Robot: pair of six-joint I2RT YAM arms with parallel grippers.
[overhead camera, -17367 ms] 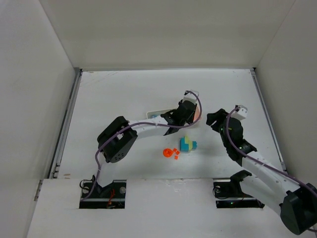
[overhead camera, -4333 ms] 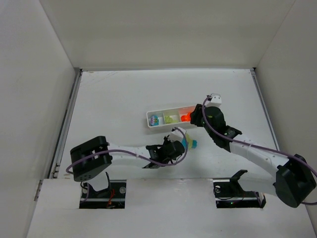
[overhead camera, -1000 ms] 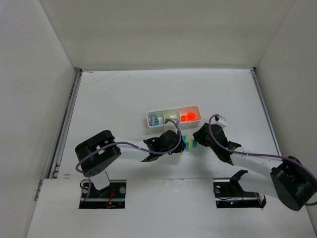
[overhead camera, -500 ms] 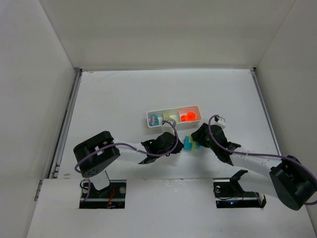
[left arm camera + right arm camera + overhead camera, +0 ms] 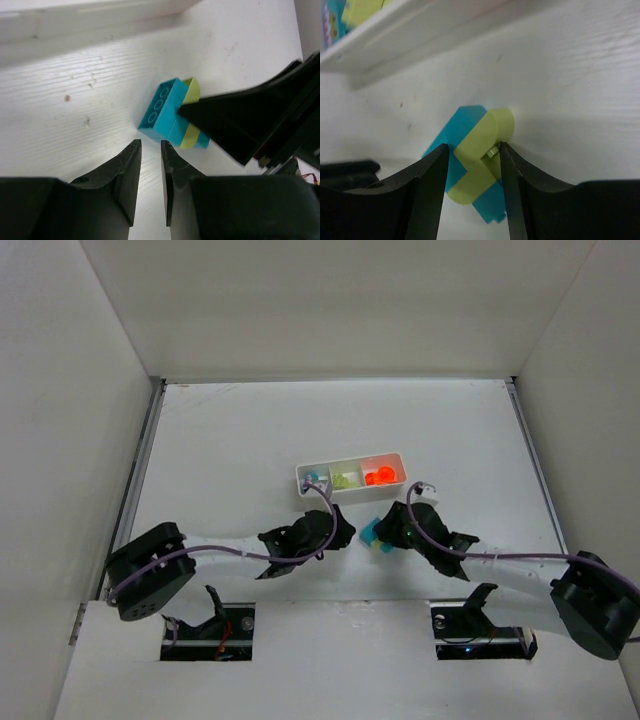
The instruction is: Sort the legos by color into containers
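Observation:
A small cluster of joined teal-blue and yellow-green legos [image 5: 373,534] lies on the table in front of the white tray [image 5: 350,465]. My right gripper [image 5: 473,150] is part open around the cluster's yellow-green brick [image 5: 485,132], a finger on each side. My left gripper [image 5: 149,150] is almost shut with a narrow gap, holds nothing, and sits a little back from the cluster [image 5: 165,112]. The tray's left compartment holds a teal brick [image 5: 312,480]. The middle one holds yellow-green [image 5: 345,480] and the right one holds orange-red [image 5: 380,477].
The tray's long near wall [image 5: 395,47] runs just beyond the cluster and also crosses the top of the left wrist view [image 5: 75,20]. The right gripper's black finger [image 5: 240,120] fills the right of the left wrist view. White enclosure walls stand on all sides.
My left gripper has pulled back to the left, off the cluster it was touching. The right gripper, with the cluster, has shifted slightly left and nearer.

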